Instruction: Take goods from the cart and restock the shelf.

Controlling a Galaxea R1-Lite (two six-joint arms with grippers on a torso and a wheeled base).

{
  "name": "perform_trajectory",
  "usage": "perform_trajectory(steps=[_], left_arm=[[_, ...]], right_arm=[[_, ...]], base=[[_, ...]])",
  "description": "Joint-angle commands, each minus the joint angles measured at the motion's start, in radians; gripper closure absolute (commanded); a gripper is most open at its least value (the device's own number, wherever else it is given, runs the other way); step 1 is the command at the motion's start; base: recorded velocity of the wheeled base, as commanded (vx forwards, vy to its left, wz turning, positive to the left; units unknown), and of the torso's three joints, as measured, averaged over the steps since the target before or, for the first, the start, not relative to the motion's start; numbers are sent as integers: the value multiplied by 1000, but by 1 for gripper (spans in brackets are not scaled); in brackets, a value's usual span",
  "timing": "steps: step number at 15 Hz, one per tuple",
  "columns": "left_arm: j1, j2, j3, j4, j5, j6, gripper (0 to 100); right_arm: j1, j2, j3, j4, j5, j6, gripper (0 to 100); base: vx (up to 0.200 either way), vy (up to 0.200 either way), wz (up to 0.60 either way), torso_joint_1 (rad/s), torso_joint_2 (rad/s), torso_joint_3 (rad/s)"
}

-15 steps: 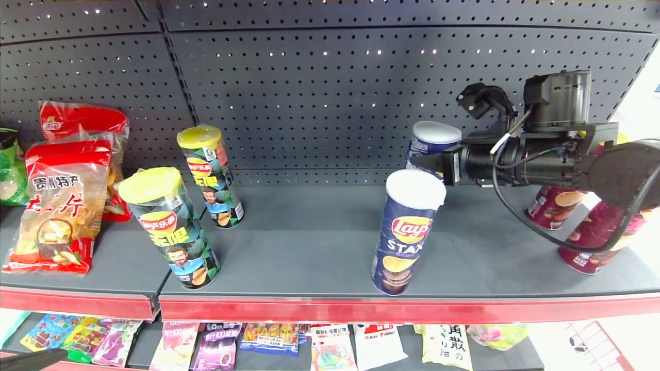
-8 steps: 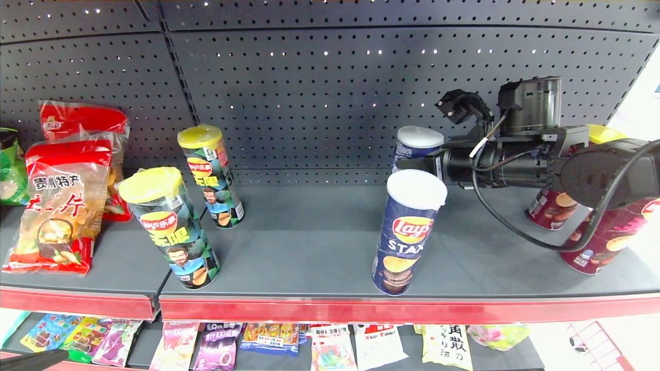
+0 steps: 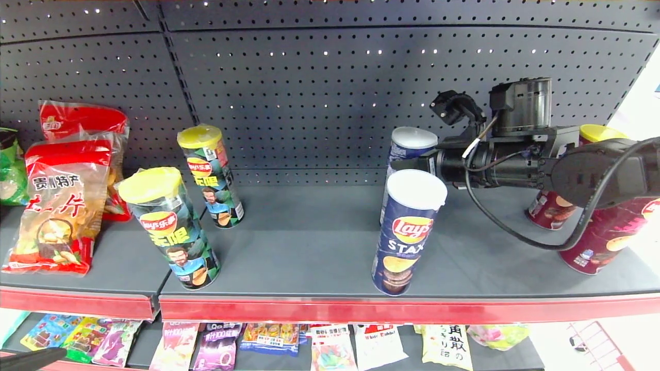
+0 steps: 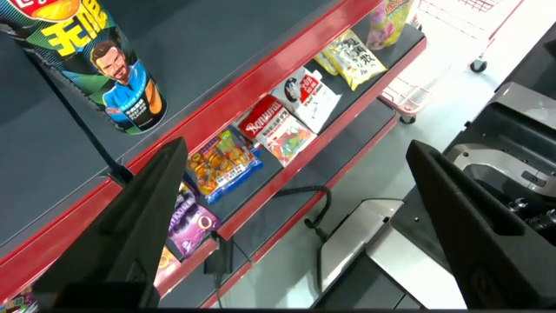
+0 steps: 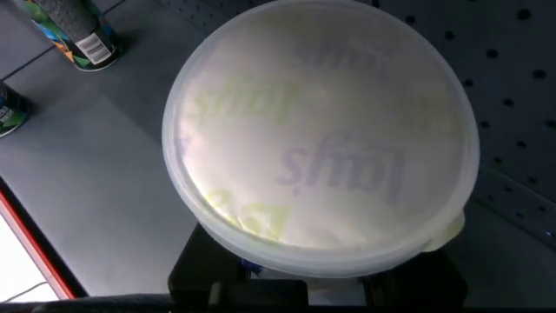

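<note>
My right gripper [image 3: 406, 165] is shut on a blue chips can with a white lid [image 3: 411, 146], holding it upright over the grey shelf [image 3: 309, 247], close to the pegboard back. The can's lid [image 5: 321, 191] sits large in the right wrist view. Directly in front of it stands a second blue can [image 3: 407, 232] near the shelf's red front edge, hiding the held can's bottom. Whether the held can touches the shelf I cannot tell. My left gripper [image 4: 304, 235] hangs open and holds nothing, low beside the lower shelf.
Two green cans with yellow lids [image 3: 170, 226] [image 3: 211, 175] stand at the left, red snack bags [image 3: 56, 201] beyond them. Maroon cans [image 3: 603, 237] [image 3: 554, 206] stand under my right arm. Snack packets [image 4: 287, 113] line the lower shelf. A red wire cart [image 4: 452, 26] is off to the side.
My right arm has carried the blue can leftward and slightly down, so it now stands right behind the front blue can. Nothing else has moved.
</note>
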Motion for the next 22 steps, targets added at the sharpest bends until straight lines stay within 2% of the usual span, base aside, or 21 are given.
perform_trajectory(steps=[1,6,7,12,22], left_arm=[[0,4,-1,0,0,0,0],[0,5,-1,0,0,0,0],[0,5,-1,0,0,0,0],[0,7,0,0,-2,0,0],[-1,18,0,-2,-9,0,0]], right_arm=[[0,8,-4,-2,1,-1,100],[0,16,-13,0,-1,1,100],[0,13,-1,0,1,-1,0],[0,-16,13,0,-6,4,0],[-6,-208,223,1,-113,8,0]], base=[[0,0,0,0,0,0],[0,0,0,0,0,0],[0,0,0,0,0,0],[0,0,0,0,0,0],[0,0,0,0,0,0]])
